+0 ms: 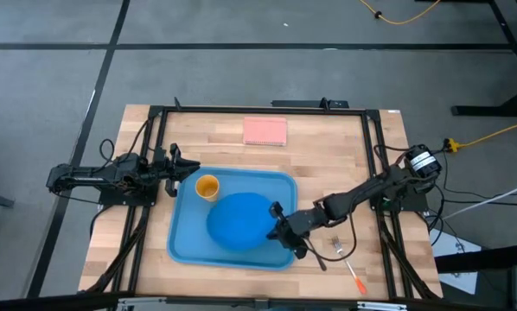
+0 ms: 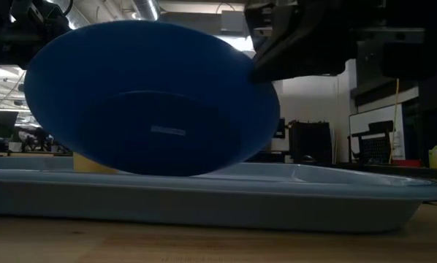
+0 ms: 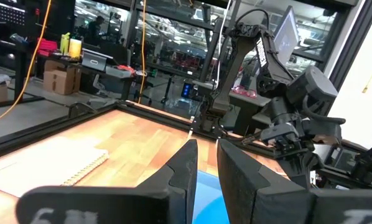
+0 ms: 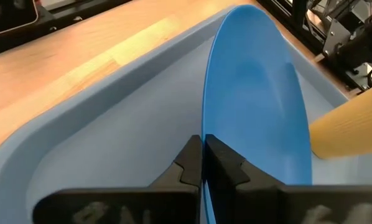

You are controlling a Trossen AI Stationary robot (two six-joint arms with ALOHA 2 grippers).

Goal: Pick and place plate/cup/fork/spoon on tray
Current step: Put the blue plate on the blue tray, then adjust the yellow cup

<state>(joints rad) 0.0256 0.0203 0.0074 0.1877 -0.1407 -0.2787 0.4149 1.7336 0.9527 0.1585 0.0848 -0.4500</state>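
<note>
The right gripper (image 4: 202,163) has its jaws clamped on the thin rim of the plate (image 4: 260,93), a smooth round blue disc held tilted over the tray (image 4: 111,124). The low view alone shows the plate's darker underside (image 2: 149,98), with its lower edge at the tray's floor (image 2: 204,193). From above, the plate (image 1: 239,220) sits mid-tray, the yellow-orange cup (image 1: 207,187) upright near the tray's far left corner. The tray is glossy light-blue plastic with rounded corners and a raised rim (image 1: 232,257). The orange-handled fork (image 1: 348,263) lies on the wooden counter (image 1: 328,147), right of the tray. The left gripper (image 1: 179,167), jaws nearly together, waits at the tray's left edge.
</note>
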